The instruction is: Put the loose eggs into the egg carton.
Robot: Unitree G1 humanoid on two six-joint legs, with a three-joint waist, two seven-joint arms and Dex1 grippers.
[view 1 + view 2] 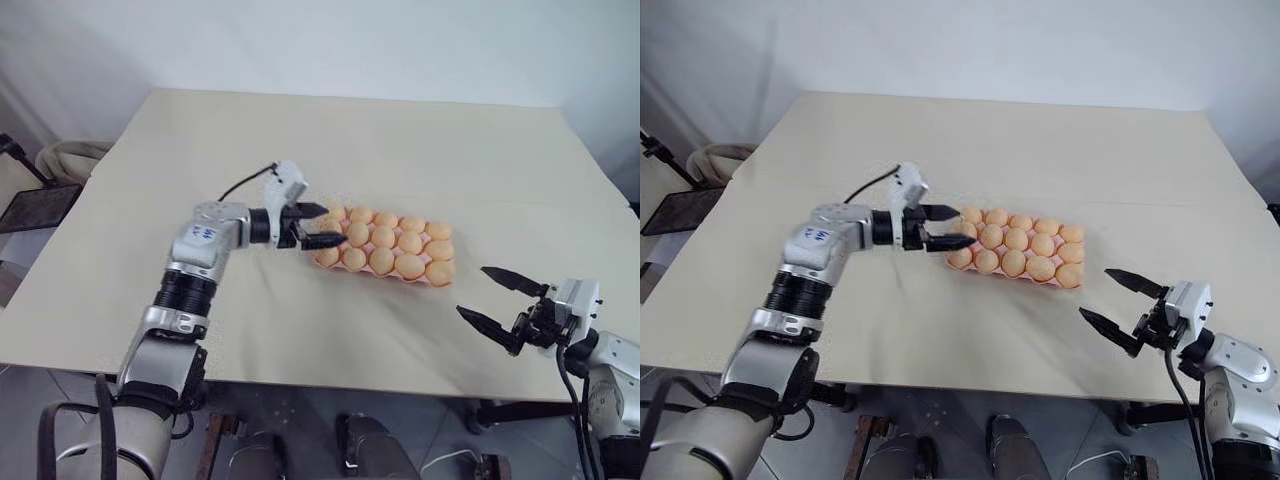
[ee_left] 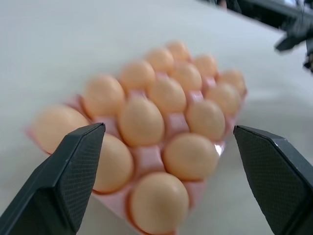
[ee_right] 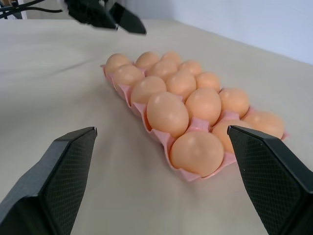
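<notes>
Beige table [image 1: 400,140] carried the pink egg carton [image 1: 318,258] near centre. Fifteen eggs [image 1: 383,237] counted, one per cup, three rows of five. Left gripper [image 1: 324,226] hovered at the carton's 9 o'clock end, jaws apart, empty. Right gripper [image 1: 497,298] sat at the carton's 4 o'clock, well apart, jaws spread, empty.
</notes>
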